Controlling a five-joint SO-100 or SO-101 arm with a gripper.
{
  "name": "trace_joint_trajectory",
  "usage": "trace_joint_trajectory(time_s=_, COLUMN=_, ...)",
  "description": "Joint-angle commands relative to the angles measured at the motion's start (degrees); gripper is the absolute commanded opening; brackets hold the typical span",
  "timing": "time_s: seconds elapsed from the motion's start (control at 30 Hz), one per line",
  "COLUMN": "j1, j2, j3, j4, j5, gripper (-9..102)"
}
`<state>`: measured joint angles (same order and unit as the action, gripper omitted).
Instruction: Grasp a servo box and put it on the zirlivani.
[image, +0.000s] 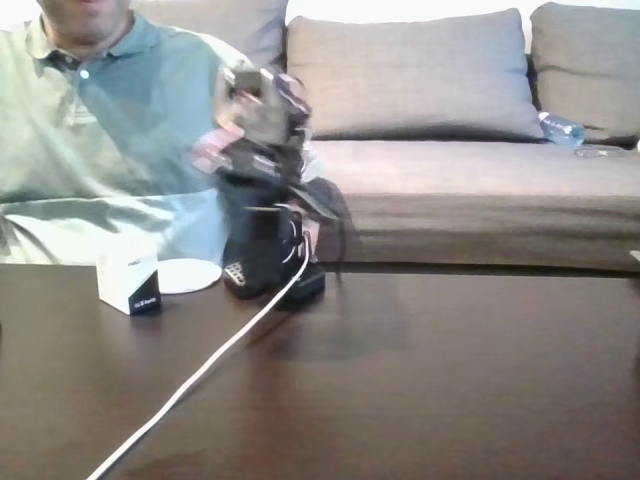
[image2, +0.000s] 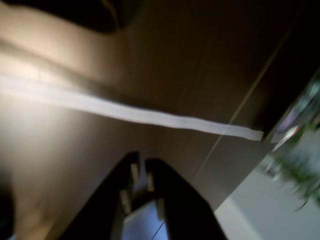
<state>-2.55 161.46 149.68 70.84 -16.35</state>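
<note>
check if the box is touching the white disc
Cannot tell. In the fixed view the box overlaps the disc's left edge, so no gap or contact shows plainly.

Motion blur smears the arm (image: 262, 130); the servo box (image: 130, 281) half hides the zirlivani (image: 190, 275).

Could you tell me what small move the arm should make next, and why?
Probably swing toward the servo box and lower over it. The box stands untouched on the dark table beside the zirlivani, while the pincer, nearly closed and empty in the wrist view, points elsewhere.
</note>
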Motion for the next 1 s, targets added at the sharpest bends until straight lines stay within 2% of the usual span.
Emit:
trace_joint_trajectory(time_s=0.0, j1=-9.0, j2=0.4, j3=4.0, j4=-6.1, j5=2.5, gripper=0)
trace_joint_trajectory(time_s=0.1, j1=-14.3, j2=0.4, j3=6.8, j4=-8.3, j5=2.5, gripper=0)
trace_joint_trajectory(time_s=0.2, j1=-14.8, j2=1.8, j3=7.6, j4=-8.2, j5=2.5, gripper=1)
trace_joint_trajectory(time_s=0.3, j1=-14.9, j2=10.0, j3=9.6, j4=-7.8, j5=2.5, gripper=1)
trace_joint_trajectory(time_s=0.5, j1=-14.6, j2=32.9, j3=15.4, j4=2.3, j5=2.7, gripper=0)
trace_joint_trajectory(time_s=0.73, j1=-6.2, j2=28.5, j3=21.0, j4=-1.2, j5=5.2, gripper=0)
trace_joint_trajectory(time_s=0.97, j1=-6.0, j2=28.5, j3=21.6, j4=-1.6, j5=8.8, gripper=0)
